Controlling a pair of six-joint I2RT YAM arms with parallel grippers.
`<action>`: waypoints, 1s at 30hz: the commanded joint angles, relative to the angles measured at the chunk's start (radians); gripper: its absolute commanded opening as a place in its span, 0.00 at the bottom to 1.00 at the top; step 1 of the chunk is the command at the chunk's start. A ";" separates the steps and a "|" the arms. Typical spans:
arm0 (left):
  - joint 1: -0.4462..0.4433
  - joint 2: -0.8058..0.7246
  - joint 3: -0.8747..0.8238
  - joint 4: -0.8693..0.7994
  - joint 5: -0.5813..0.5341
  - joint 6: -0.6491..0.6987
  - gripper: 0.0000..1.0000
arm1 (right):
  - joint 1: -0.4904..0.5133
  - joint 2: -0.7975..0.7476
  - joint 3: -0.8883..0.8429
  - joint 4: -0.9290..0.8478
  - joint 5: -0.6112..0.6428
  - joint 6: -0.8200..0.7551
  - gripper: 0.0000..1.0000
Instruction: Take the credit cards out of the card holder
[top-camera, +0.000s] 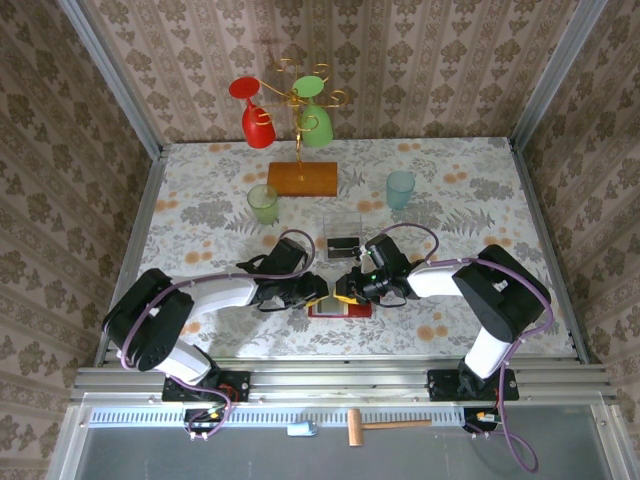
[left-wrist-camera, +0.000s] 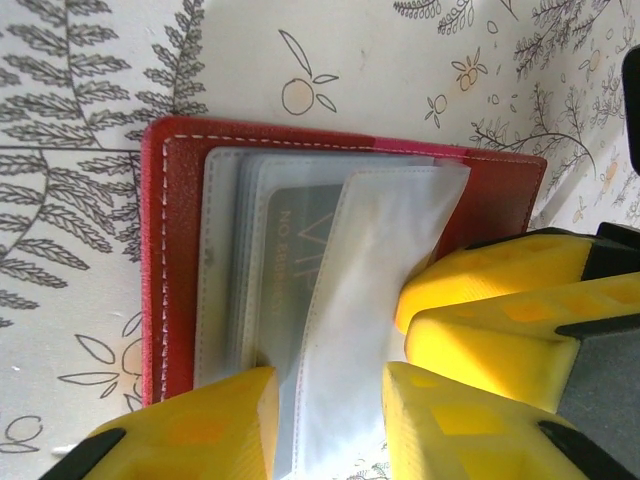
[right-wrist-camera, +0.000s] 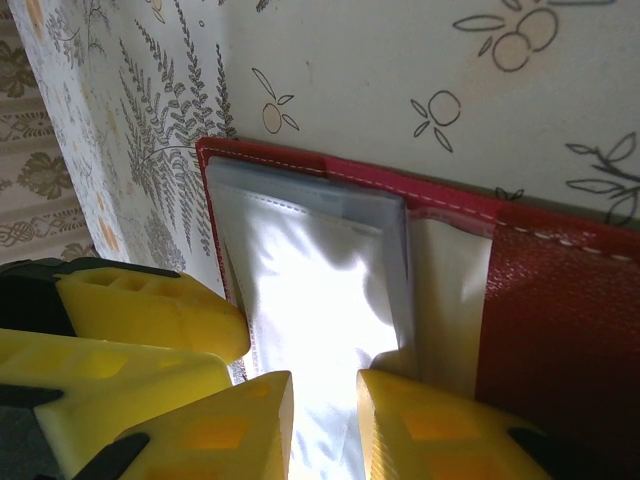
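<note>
The red card holder (top-camera: 340, 311) lies open on the flowered table between the two arms. Its clear inner sleeves (left-wrist-camera: 225, 250) show against the red cover (left-wrist-camera: 175, 250), and a grey credit card (left-wrist-camera: 295, 235) sits inside one of them. One loose clear sleeve (left-wrist-camera: 380, 260) runs up between the fingers of my left gripper (left-wrist-camera: 328, 420), whose jaws stand apart. My right gripper (right-wrist-camera: 325, 420) is also open over that white sleeve (right-wrist-camera: 320, 290), facing the left one. The two grippers (top-camera: 322, 290) (top-camera: 345, 288) nearly meet above the holder (right-wrist-camera: 570, 300).
A clear plastic box (top-camera: 345, 232) with a dark card in it stands just behind the grippers. Further back are a green cup (top-camera: 263, 204), a teal cup (top-camera: 400, 188) and a wooden stand (top-camera: 302, 178) with red and green glasses hung on it.
</note>
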 joint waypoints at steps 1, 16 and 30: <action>-0.010 0.028 0.029 0.000 0.008 -0.008 0.33 | -0.006 0.015 -0.022 -0.008 -0.007 0.004 0.24; -0.016 0.034 0.034 0.041 0.018 -0.022 0.28 | -0.009 0.016 -0.024 -0.003 -0.012 0.007 0.24; -0.015 0.047 0.052 0.044 0.014 -0.005 0.28 | -0.016 -0.104 0.036 -0.157 0.029 -0.018 0.26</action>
